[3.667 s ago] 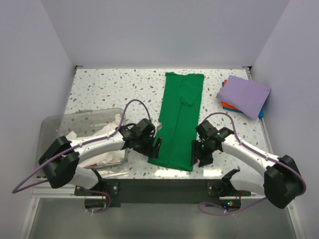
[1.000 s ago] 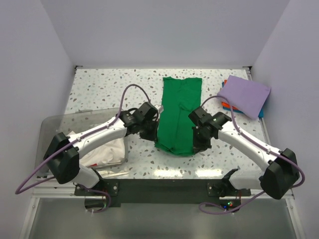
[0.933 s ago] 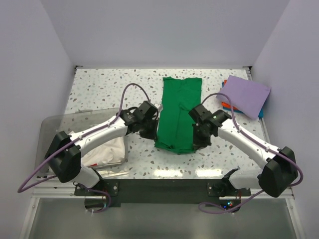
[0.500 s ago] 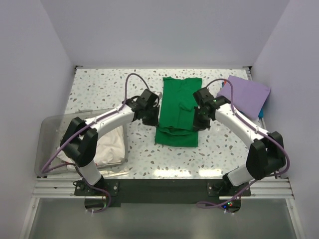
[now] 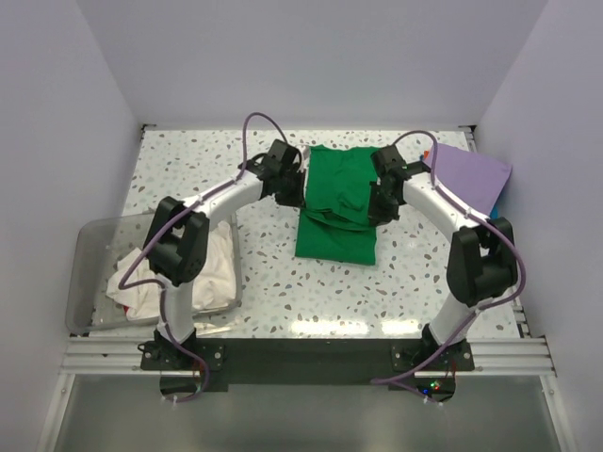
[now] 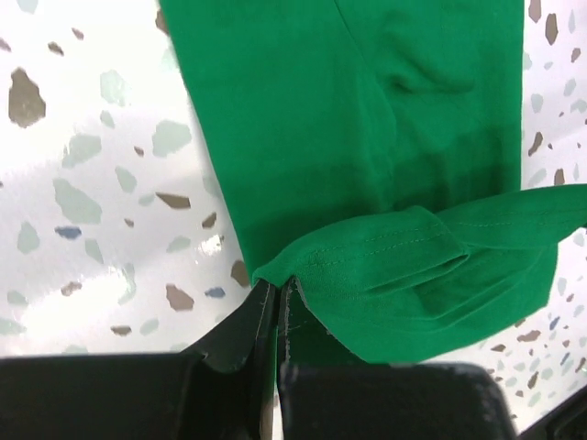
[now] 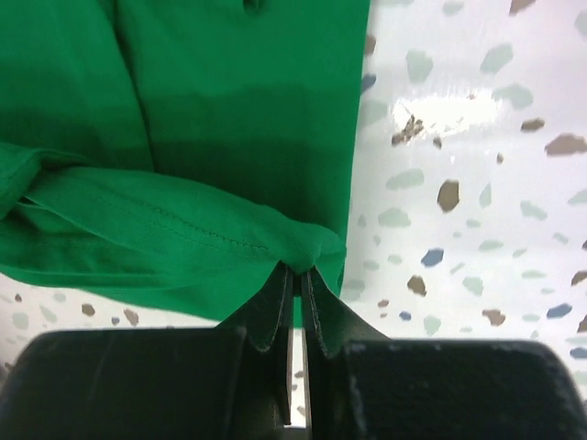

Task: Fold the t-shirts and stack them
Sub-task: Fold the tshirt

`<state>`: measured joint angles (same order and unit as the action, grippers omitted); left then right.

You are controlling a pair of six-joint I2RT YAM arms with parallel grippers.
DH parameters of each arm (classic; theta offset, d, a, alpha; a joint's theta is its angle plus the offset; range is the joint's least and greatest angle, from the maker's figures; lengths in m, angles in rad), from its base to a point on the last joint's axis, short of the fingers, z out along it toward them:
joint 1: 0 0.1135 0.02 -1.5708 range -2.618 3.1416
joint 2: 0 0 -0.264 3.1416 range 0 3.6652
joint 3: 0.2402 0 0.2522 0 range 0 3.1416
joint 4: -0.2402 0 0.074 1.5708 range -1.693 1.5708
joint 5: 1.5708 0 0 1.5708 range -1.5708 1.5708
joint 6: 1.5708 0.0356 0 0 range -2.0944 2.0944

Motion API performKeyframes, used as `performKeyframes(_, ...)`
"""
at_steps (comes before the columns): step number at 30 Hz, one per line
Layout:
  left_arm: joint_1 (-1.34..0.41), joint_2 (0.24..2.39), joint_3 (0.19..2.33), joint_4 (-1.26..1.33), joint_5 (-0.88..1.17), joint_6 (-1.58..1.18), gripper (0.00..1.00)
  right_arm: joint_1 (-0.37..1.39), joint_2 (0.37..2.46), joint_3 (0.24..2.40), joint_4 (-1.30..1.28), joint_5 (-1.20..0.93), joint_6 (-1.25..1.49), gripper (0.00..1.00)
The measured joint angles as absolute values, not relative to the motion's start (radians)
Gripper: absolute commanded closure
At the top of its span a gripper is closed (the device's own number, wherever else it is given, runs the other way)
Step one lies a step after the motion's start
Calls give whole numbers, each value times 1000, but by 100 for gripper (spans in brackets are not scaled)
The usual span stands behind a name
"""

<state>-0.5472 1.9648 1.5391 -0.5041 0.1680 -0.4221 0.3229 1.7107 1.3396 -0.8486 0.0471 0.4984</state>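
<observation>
The bright green t-shirt (image 5: 339, 202) lies mid-table, its near part doubled back over its far part. My left gripper (image 5: 294, 194) is shut on the left corner of the lifted hem (image 6: 275, 275). On the other side my right gripper (image 5: 380, 203) pinches the right corner of that hem (image 7: 307, 261), jaws shut. Both corners hang above the lower layer of green cloth (image 6: 367, 110) (image 7: 229, 82). A folded lavender-purple t-shirt (image 5: 468, 176) rests at the far right. White t-shirts (image 5: 203, 273) lie crumpled in the bin at the left.
A clear plastic bin (image 5: 94, 254) stands at the near left of the speckled table (image 5: 198, 160). Orange and blue cloth (image 5: 499, 202) peeks from under the lavender-purple shirt. White walls close in the back and both sides.
Both grippers have carried the green shirt's near hem away from the near edge toward the back, doubling the shirt over itself. Both arms now reach much farther out.
</observation>
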Motion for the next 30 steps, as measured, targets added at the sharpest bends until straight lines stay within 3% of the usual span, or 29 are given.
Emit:
performKeyframes(17,-497,2123,1672,-469,229,-334,99,253,1927,1459,-805,51,416,100)
performKeyframes(18,-495,2128,1679,-464,233,-329,96,249,1938,1471,-804,51,412,100)
performKeyframes(21,-493,2153,1713,-456,246,-318,67,239,1966,1514,-805,50,402,100)
performKeyframes(22,-493,2165,1728,-452,249,-314,47,234,1975,1529,-807,50,400,85)
performKeyframes(24,-491,2186,1751,-441,253,-305,29,226,1993,1566,-811,46,398,59)
performKeyframes(25,-491,2191,1757,-438,253,-304,17,221,2004,1588,-814,43,399,41)
performKeyframes(28,-489,2191,1759,-432,247,-302,12,207,2020,1655,-825,37,385,31)
performKeyframes(30,-488,2183,1748,-421,235,-302,12,202,2018,1685,-826,35,383,29)
